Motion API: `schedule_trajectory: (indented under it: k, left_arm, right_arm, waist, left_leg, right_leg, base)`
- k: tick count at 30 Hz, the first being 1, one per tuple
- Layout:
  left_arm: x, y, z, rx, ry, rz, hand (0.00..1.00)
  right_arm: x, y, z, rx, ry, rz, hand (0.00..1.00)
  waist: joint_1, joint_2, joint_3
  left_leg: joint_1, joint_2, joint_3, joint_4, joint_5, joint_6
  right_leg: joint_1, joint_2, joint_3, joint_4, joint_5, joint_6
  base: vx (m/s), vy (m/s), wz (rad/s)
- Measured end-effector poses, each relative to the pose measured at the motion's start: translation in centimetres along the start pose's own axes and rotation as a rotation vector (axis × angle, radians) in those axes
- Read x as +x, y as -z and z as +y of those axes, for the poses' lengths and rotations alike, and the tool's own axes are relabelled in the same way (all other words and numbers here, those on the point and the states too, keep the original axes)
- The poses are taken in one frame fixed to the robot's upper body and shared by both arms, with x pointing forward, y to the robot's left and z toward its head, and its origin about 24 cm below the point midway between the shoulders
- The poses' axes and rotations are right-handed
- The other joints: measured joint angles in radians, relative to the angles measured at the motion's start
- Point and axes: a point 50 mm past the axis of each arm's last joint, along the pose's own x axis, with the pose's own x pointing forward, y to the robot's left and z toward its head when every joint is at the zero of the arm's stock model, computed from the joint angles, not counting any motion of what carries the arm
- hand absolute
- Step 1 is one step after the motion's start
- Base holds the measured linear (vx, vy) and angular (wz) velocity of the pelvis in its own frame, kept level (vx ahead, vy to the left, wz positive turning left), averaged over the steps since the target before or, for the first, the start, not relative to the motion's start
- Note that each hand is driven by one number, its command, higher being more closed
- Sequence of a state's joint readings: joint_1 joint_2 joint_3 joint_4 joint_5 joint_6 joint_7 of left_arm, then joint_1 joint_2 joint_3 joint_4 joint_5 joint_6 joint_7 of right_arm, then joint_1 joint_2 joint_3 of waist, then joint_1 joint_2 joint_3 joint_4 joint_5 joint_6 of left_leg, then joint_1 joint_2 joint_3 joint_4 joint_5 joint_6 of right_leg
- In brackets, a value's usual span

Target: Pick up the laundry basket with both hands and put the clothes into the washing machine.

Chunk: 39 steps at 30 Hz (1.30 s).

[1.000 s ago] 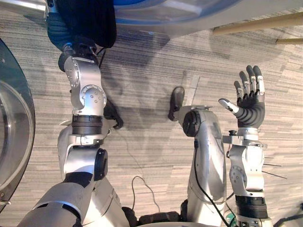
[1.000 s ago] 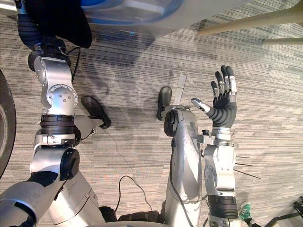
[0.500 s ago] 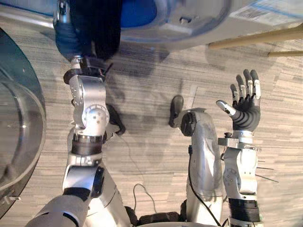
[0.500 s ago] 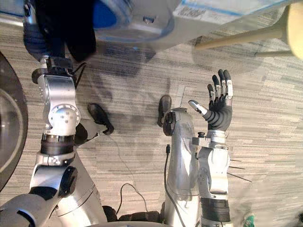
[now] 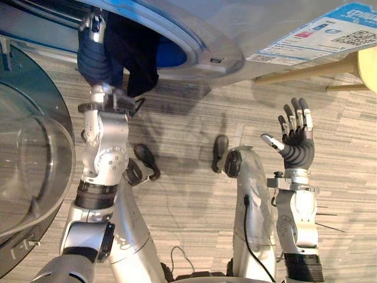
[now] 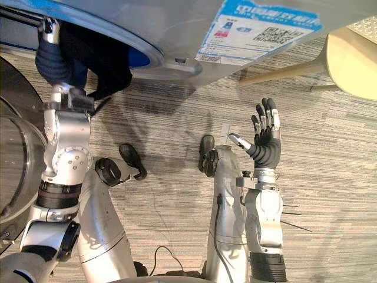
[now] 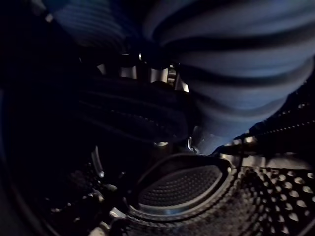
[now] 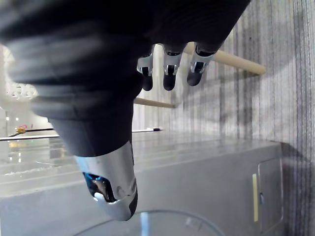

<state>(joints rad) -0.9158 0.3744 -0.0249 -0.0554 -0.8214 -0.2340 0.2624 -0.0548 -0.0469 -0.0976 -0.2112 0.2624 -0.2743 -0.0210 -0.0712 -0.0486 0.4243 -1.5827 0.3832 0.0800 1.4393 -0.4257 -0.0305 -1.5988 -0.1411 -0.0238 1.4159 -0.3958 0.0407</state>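
Note:
My left hand (image 5: 94,52) is raised into the round opening of the washing machine (image 5: 203,44), its dark ribbed cover at the rim. A dark cloth (image 5: 140,59) hangs out of the opening right beside that hand, with something blue (image 5: 171,56) behind it inside. In the left wrist view the hand's cover (image 7: 236,73) and dark ribbed cloth (image 7: 133,115) sit above the perforated steel drum (image 7: 266,196). My right hand (image 5: 297,144) is held up over the floor at the right, open, with straight fingers (image 8: 167,69) and nothing in it.
The machine's round glass door (image 5: 29,171) stands swung open at the far left, close to my left arm. A light wooden chair with slanted legs (image 5: 306,69) and a pale seat (image 6: 353,53) stands right of the machine. Grey striped carpet (image 5: 188,118) lies below.
The camera has shifted, so more of the machine's front, rim and glass door shows. My left hand and the dark cloth sit deeper in the opening. The right hand stays raised and open.

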Motion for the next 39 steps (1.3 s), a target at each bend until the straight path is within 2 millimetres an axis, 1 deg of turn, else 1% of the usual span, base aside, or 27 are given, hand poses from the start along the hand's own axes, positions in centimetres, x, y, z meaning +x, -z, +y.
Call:
schedule_trajectory:
  k: [1, 4, 6, 7, 8, 9, 10, 11, 12, 13, 15, 17, 18, 21, 22, 24, 25, 26, 27, 28, 30, 31, 32, 35, 36, 38, 39]
  left_arm:
    - [1.1, -0.4, -0.6, 0.004, -0.009, -0.034, 1.0]
    - [3.2, -1.2, -1.4, 0.065, -0.048, -0.103, 1.0]
    - [5.2, -2.4, -2.1, 0.179, -0.065, -0.171, 1.0]
    - [5.6, -2.9, -2.3, 0.232, -0.06, -0.195, 1.0]
    - [6.4, -3.9, -2.7, 0.348, -0.042, -0.242, 0.0]
    - [7.1, -4.7, -3.0, 0.475, -0.023, -0.28, 0.0]
    - [7.4, -5.1, -3.2, 0.554, -0.01, -0.298, 0.0]
    - [7.9, -5.6, -3.6, 0.72, 0.021, -0.333, 0.0]
    - [8.3, -6.0, -4.2, 0.935, 0.068, -0.384, 0.0]
    - [8.6, -6.5, -4.5, 1.086, 0.101, -0.425, 0.0]
    - [9.0, -6.6, -4.5, 1.246, 0.121, -0.444, 0.0]
    - [9.2, -6.3, -5.0, 1.356, 0.153, -0.457, 0.0]
    - [9.2, -6.0, -5.2, 1.467, 0.177, -0.461, 0.0]
    - [9.3, -5.7, -5.0, 1.601, 0.205, -0.439, 0.0]
    - [9.4, -5.6, -4.9, 1.639, 0.221, -0.418, 0.0]
    - [9.3, -5.2, -4.3, 1.661, 0.232, -0.361, 0.0]
    - [9.0, -4.8, -3.2, 1.652, 0.217, -0.293, 0.0]
    - [8.8, -4.5, -2.4, 1.648, 0.206, -0.253, 0.0]
    - [8.2, -4.0, -0.9, 1.625, 0.177, -0.182, 0.0]
    - [7.8, -3.8, -0.1, 1.608, 0.159, -0.149, 0.0]
    - [5.8, -3.4, 2.4, 1.502, 0.062, -0.075, 0.0]
    - [5.3, -3.3, 2.9, 1.478, 0.041, -0.065, 0.0]
    - [4.0, -3.1, 3.8, 1.448, 0.006, -0.048, 0.0]
    - [0.9, -2.9, 4.7, 1.409, -0.055, -0.065, 0.0]
    - [-0.3, -3.4, 4.9, 1.407, -0.08, -0.084, 0.0]
    - [-2.0, -3.6, 5.5, 1.41, -0.107, -0.084, 0.0]
    - [-2.6, -3.7, 5.8, 1.41, -0.124, -0.076, 0.0]
  right_arm:
    - [0.1, 0.0, 0.0, 0.0, -0.001, -0.002, 0.0]
    - [0.3, -0.1, 0.2, -0.003, -0.008, -0.009, 0.0]
    - [0.5, -0.3, 0.3, -0.003, -0.017, -0.022, 0.0]
    - [0.5, -0.3, 0.4, -0.002, -0.02, -0.025, 0.0]
    - [0.6, -0.4, 0.3, -0.002, -0.023, -0.034, 0.0]
    - [0.6, -0.6, 0.2, -0.003, -0.025, -0.045, 0.0]
    - [0.6, -0.7, 0.0, -0.004, -0.028, -0.052, 0.0]
    - [0.7, -0.8, -0.2, 0.007, -0.036, -0.056, 0.0]
    - [0.8, -1.1, -0.4, 0.026, -0.048, -0.067, 0.0]
    - [0.8, -1.3, -0.6, 0.038, -0.055, -0.082, 0.0]
    - [0.7, -1.3, -0.7, 0.056, -0.058, -0.088, 0.0]
    - [0.7, -1.4, -0.7, 0.061, -0.073, -0.093, 0.0]
    - [0.7, -1.5, -0.6, 0.066, -0.09, -0.097, 0.0]
    - [0.7, -1.6, -0.4, 0.071, -0.106, -0.105, 0.0]
    - [0.8, -2.0, -0.2, 0.075, -0.11, -0.121, 0.0]
    - [0.8, -2.9, -0.1, 0.078, -0.111, -0.159, 0.0]
    - [0.8, -3.3, -0.2, 0.084, -0.1, -0.18, 0.0]
    - [0.8, -3.3, -0.2, 0.086, -0.094, -0.183, 0.0]
    - [0.7, -3.2, -0.3, 0.092, -0.079, -0.176, 0.0]
    - [0.7, -3.1, -0.3, 0.094, -0.077, -0.17, 0.0]
    - [0.7, -3.0, -0.2, 0.089, -0.078, -0.157, 0.0]
    - [0.7, -3.0, -0.2, 0.088, -0.078, -0.157, 0.0]
    - [0.7, -2.9, -0.2, 0.089, -0.075, -0.156, 0.0]
    - [0.5, -2.8, -0.2, 0.07, -0.073, -0.148, 0.0]
    - [0.5, -2.8, -0.1, 0.068, -0.077, -0.147, 0.0]
    - [0.5, -2.8, 0.0, 0.065, -0.076, -0.147, 0.0]
    - [0.5, -2.8, 0.0, 0.059, -0.076, -0.146, 0.0]
  waist:
    - [-0.006, 0.0, 0.0]
    - [-0.026, 0.0, 0.0]
    - [-0.042, -0.001, 0.0]
    - [-0.047, -0.001, 0.0]
    - [-0.051, -0.001, 0.0]
    - [-0.053, -0.001, 0.001]
    - [-0.054, -0.002, 0.001]
    - [-0.054, -0.003, 0.002]
    - [-0.053, -0.003, 0.002]
    - [-0.054, -0.004, 0.002]
    - [-0.056, -0.01, 0.005]
    - [-0.056, -0.013, 0.008]
    - [-0.058, -0.013, 0.008]
    - [-0.07, -0.019, 0.015]
    - [-0.075, -0.023, 0.024]
    - [-0.076, -0.026, 0.043]
    - [-0.077, -0.026, 0.05]
    - [-0.079, -0.026, 0.051]
    - [-0.078, -0.026, 0.052]
    - [-0.078, -0.026, 0.052]
    - [-0.076, -0.026, 0.052]
    - [-0.074, -0.026, 0.052]
    - [-0.069, -0.026, 0.052]
    - [-0.049, -0.025, 0.052]
    - [-0.048, -0.025, 0.052]
    - [-0.044, -0.025, 0.052]
    - [-0.034, -0.025, 0.052]
  left_leg:
    - [0.0, 0.0, 0.0, 0.0, 0.0, 0.0]
    - [0.0, 0.001, -0.001, 0.0, 0.0, 0.0]
    - [0.0, 0.006, 0.001, 0.002, 0.0, 0.0]
    - [-0.001, 0.009, 0.001, 0.003, 0.0, 0.0]
    - [-0.004, 0.019, 0.001, 0.009, 0.0, 0.0]
    - [-0.005, 0.021, 0.0, 0.013, -0.001, -0.001]
    - [-0.006, 0.022, 0.001, 0.015, -0.001, -0.001]
    - [-0.006, 0.027, 0.0, 0.024, -0.001, -0.001]
    - [-0.005, 0.034, 0.0, 0.033, -0.005, -0.001]
    - [-0.005, 0.035, 0.0, 0.035, -0.012, -0.002]
    - [-0.004, 0.036, 0.002, 0.035, -0.016, 0.0]
    - [-0.004, 0.036, 0.005, 0.036, -0.018, 0.002]
    - [-0.003, 0.037, 0.01, 0.036, -0.02, 0.005]
    - [-0.003, 0.04, 0.017, 0.04, -0.024, 0.012]
    - [-0.003, 0.043, 0.017, 0.045, -0.027, 0.013]
    - [-0.002, 0.054, 0.018, 0.055, -0.033, 0.018]
    - [-0.002, 0.054, 0.016, 0.062, -0.037, 0.016]
    - [-0.002, 0.054, 0.015, 0.065, -0.039, 0.015]
    - [-0.001, 0.054, 0.014, 0.068, -0.04, 0.015]
    - [-0.001, 0.054, 0.013, 0.068, -0.04, 0.015]
    - [0.005, 0.053, 0.011, 0.068, -0.04, 0.014]
    - [0.008, 0.053, 0.009, 0.068, -0.04, 0.014]
    - [0.017, 0.052, 0.005, 0.068, -0.041, 0.013]
    - [0.046, 0.049, 0.001, 0.063, -0.042, 0.009]
    - [0.056, 0.044, 0.001, 0.055, -0.042, 0.008]
    - [0.068, 0.031, 0.001, 0.041, -0.037, 0.0]
    - [0.076, 0.031, 0.001, 0.035, -0.035, -0.003]
  right_leg:
    - [0.0, 0.0, 0.0, 0.0, 0.0, 0.0]
    - [0.0, 0.001, -0.001, 0.0, 0.001, -0.001]
    - [-0.002, 0.006, -0.001, -0.002, 0.003, -0.002]
    - [-0.003, 0.007, -0.001, -0.002, 0.003, -0.003]
    - [-0.006, 0.016, -0.001, -0.002, 0.003, -0.003]
    - [-0.01, 0.02, 0.002, 0.0, 0.003, -0.003]
    - [-0.012, 0.022, 0.004, 0.001, 0.003, -0.003]
    - [-0.012, 0.026, 0.005, 0.006, 0.003, -0.003]
    - [-0.011, 0.031, 0.007, 0.011, 0.003, -0.003]
    - [-0.013, 0.034, 0.009, 0.012, 0.003, -0.003]
    - [-0.014, 0.034, 0.011, 0.012, 0.004, -0.001]
    - [-0.014, 0.035, 0.014, 0.011, 0.006, 0.003]
    - [-0.016, 0.038, 0.02, 0.006, 0.009, 0.009]
    - [-0.017, 0.042, 0.027, 0.0, 0.015, 0.018]
    - [-0.016, 0.045, 0.029, 0.0, 0.017, 0.02]
    - [-0.014, 0.052, 0.03, 0.001, 0.019, 0.023]
    - [-0.015, 0.053, 0.03, 0.006, 0.019, 0.023]
    - [-0.014, 0.053, 0.03, 0.008, 0.019, 0.023]
    - [-0.014, 0.053, 0.031, 0.014, 0.019, 0.023]
    - [-0.014, 0.053, 0.03, 0.015, 0.018, 0.023]
    - [-0.009, 0.052, 0.03, 0.022, 0.014, 0.022]
    - [-0.005, 0.052, 0.029, 0.024, 0.013, 0.022]
    - [0.005, 0.051, 0.026, 0.027, 0.008, 0.02]
    - [0.034, 0.048, 0.024, 0.031, -0.004, 0.019]
    - [0.043, 0.042, 0.022, 0.029, -0.009, 0.018]
    - [0.055, 0.034, 0.02, 0.025, -0.012, 0.013]
    - [0.063, 0.034, 0.018, 0.022, -0.012, 0.011]
  base:
    - [0.0, 0.0, 0.0]
    - [0.01, -0.035, -0.01]
    - [0.03, -0.026, -0.08]
    - [0.04, -0.026, -0.13]
    - [0.04, -0.027, -0.15]
    - [0.04, -0.027, -0.14]
    - [0.04, -0.027, -0.12]
    - [0.04, -0.026, -0.12]
    - [0.04, -0.028, -0.15]
    - [0.03, -0.019, -0.11]
    - [0.01, -0.009, -0.02]
    - [0.0, -0.011, -0.02]
    - [0.0, -0.013, -0.07]
    - [0.02, -0.004, -0.1]
    - [0.02, 0.0, -0.11]
    - [0.02, -0.004, -0.15]
    - [0.03, -0.007, -0.12]
    - [0.02, -0.015, -0.03]
    - [0.0, 0.0, 0.0]
    - [0.02, -0.032, 0.02]
    - [0.01, -0.041, 0.05]
    - [0.01, -0.057, 0.09]
    - [0.0, -0.06, 0.09]
    - [0.0, -0.049, 0.08]
    - [0.0, -0.055, 0.14]
    - [0.01, -0.043, 0.16]
    - [0.02, -0.048, 0.08]
